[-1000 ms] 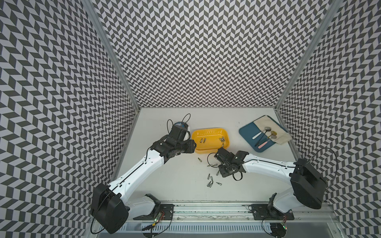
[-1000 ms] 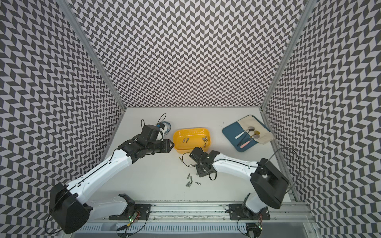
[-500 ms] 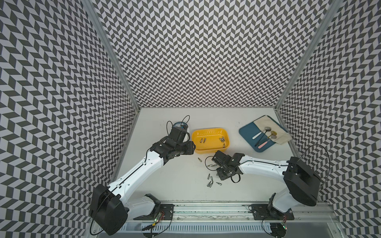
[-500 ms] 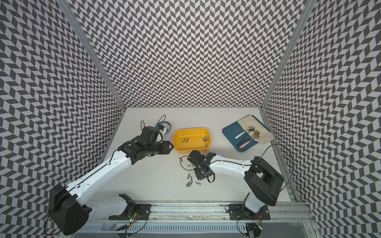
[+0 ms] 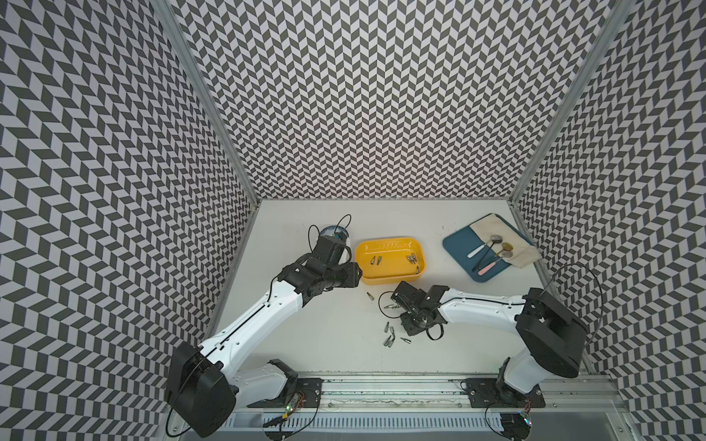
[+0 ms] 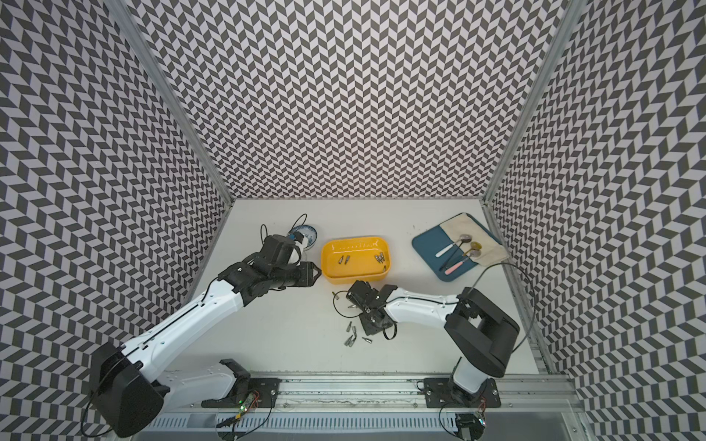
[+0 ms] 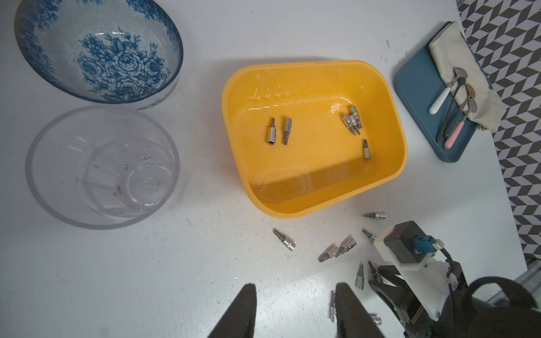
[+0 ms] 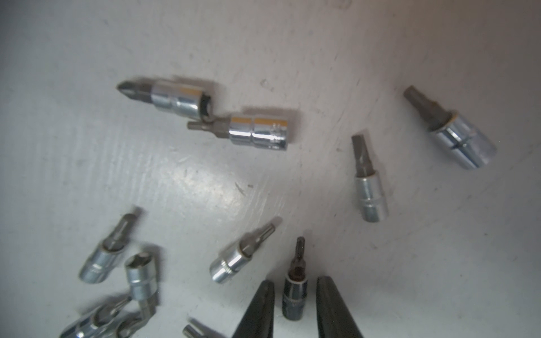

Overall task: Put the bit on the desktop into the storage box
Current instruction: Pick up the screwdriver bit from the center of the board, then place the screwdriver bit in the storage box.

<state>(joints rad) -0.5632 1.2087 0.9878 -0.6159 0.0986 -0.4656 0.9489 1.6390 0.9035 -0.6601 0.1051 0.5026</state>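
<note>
Partway: several bits (image 7: 285,130) lie in the box (image 7: 314,73); more remain on the desktop (image 7: 175,278). Right gripper (image 8: 294,281) jaws straddle one bit (image 8: 294,295), not touching; left gripper (image 7: 294,286) jaws apart, empty.

The yellow storage box (image 6: 357,278) sat mid-tabletop (image 6: 290,336) with several bits (image 6: 344,260) lying inside it. Just in front of it, the right gripper (image 6: 366,310) hung low beside scattered loose bits (image 6: 351,336). The left gripper (image 6: 311,273) was near the box's left end.
</note>
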